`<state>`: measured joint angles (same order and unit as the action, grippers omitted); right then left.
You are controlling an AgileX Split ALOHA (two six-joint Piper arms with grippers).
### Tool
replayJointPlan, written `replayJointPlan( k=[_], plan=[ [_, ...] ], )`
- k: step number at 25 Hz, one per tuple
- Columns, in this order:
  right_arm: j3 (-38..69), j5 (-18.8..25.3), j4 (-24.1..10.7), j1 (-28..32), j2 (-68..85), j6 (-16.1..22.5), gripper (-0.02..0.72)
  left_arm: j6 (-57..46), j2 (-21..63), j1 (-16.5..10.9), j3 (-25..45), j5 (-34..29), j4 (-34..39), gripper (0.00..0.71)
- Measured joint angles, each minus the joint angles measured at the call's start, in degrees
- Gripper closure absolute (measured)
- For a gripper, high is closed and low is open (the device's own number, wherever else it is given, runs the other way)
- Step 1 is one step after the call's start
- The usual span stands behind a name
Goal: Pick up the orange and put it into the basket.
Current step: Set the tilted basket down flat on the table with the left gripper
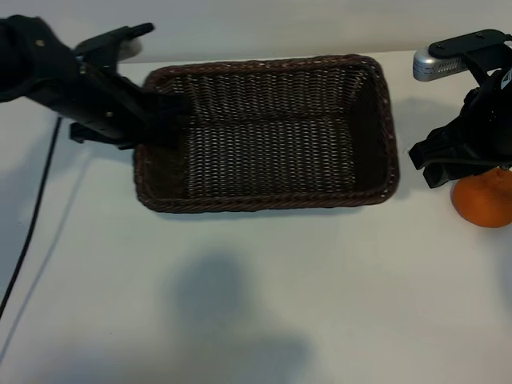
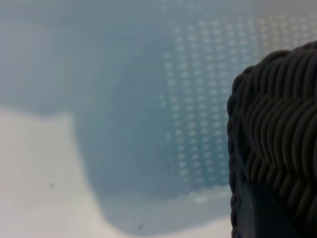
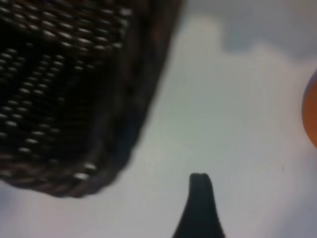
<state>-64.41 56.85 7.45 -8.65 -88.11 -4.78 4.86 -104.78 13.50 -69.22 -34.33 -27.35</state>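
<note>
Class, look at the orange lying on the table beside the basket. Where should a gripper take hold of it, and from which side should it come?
Probably across the widest part of the orange, coming down from above. It is round and sits on the table, apart from the basket, so fingers can drop on opposite sides. The right gripper already sits right next to it.

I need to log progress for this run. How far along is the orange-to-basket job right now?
Nothing is done yet: the basket holds nothing, and the orange sits on the table to its right. In hand: the right hand hangs open beside the orange, not gripping it; the left hand is at the basket's left end. Left: grasp, carry, drop in.
</note>
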Motion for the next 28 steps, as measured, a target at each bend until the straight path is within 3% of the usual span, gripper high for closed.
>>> replayJointPlan(
  k=[7,16,28],
  plan=[
    [0.0,0.12,0.0,0.0,0.0,-0.04,0.168,-2.93,-5.86,3.58,-1.79,1.1,2.5,0.571],
    [0.0,0.24,0.0,0.0,0.0,-0.04,0.168,-4.26,-6.71,3.73,-1.79,4.74,4.84,0.571],
    [0.0,0.29,0.0,0.0,0.0,-0.04,0.168,-4.86,-9.33,3.73,-1.79,5.04,2.75,0.571]
  ],
)
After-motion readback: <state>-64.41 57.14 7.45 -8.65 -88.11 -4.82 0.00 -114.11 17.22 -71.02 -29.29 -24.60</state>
